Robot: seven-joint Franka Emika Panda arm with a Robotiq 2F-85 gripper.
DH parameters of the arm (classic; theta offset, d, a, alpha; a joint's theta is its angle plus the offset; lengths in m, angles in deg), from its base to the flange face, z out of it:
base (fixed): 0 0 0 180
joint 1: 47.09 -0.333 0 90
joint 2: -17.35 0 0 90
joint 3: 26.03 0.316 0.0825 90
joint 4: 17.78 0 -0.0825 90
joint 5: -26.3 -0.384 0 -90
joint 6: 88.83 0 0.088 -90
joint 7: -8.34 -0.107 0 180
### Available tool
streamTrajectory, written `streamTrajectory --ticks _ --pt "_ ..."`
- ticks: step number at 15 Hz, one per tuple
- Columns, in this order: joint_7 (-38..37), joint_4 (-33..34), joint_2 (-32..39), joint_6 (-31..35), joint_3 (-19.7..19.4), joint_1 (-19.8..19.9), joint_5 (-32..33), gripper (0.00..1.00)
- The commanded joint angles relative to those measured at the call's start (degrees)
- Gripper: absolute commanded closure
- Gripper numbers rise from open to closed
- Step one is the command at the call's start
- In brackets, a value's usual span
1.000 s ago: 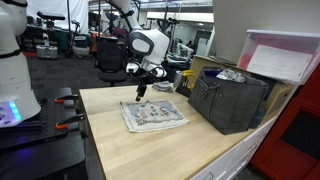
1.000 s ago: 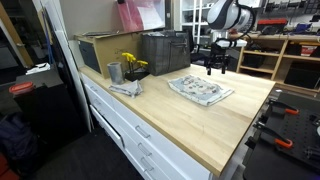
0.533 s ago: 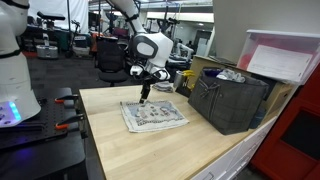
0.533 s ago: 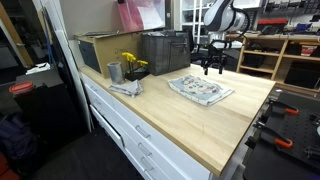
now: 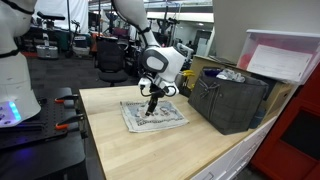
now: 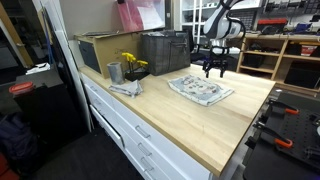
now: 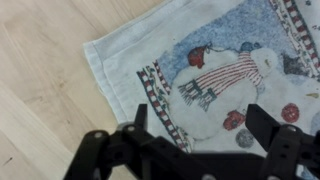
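Item: printed cloth (image 5: pixel 155 117), snowman pattern with a red-and-white patterned border, lying flat on the wooden tabletop (image 5: pixel 150 152), near its middle and just beside a dark crate (image 5: pixel 230 104). It also shows in the opposite exterior view (image 6: pixel 201 90) and fills the wrist view (image 7: pixel 215 55).

Gripper (image 5: pixel 150 109): hangs just above the cloth with its fingers spread wide and nothing between them. The wrist view shows both black fingertips (image 7: pixel 140 112) apart over the snowman. They do not touch the fabric.

Change from a second ago: the gripper stood at the cloth's far corner, higher up. It has since come down and moved in over the print, and the wrist has swung toward the crate. The cloth has not shifted, and the fingers are as wide as before.

Surface: pale wood-grain top over white drawers (image 6: pixel 130 128). Also on it are a metal cup (image 6: pixel 114 72) and yellow flowers (image 6: pixel 132 63), well apart from the cloth.

Room: a workshop or lab with open shelving (image 6: pixel 272 55), office chairs and other equipment behind.

Orientation: the cloth is rectangular. Its long axis runs along the table toward the crate, slightly askew to the table edge. In the wrist view the snowman lies sideways – hat toward the right of that frame
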Motion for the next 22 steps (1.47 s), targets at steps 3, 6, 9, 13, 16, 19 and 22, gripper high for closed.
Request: streamTrajectory --ticks 3,6,9,13,16,19,22 --pt "0.20 6.24 4.15 -7.57 0.69 3.72 -4.06 0.00" --pt "0.35 6.16 4.10 -10.38 0.59 4.99 -6.88 0.00" --pt "-0.74 5.02 4.60 -11.40 -0.32 5.36 -8.10 0.00" --pt "0.27 4.35 6.15 -12.31 -0.02 6.79 -10.65 0.00" --pt "1.15 3.63 7.18 -11.59 0.05 7.19 -11.99 0.00" --pt "1.19 3.37 7.94 -11.22 -0.34 7.39 -12.08 0.00" --pt "1.57 2.56 7.69 -10.82 -0.81 7.71 -11.65 0.00"
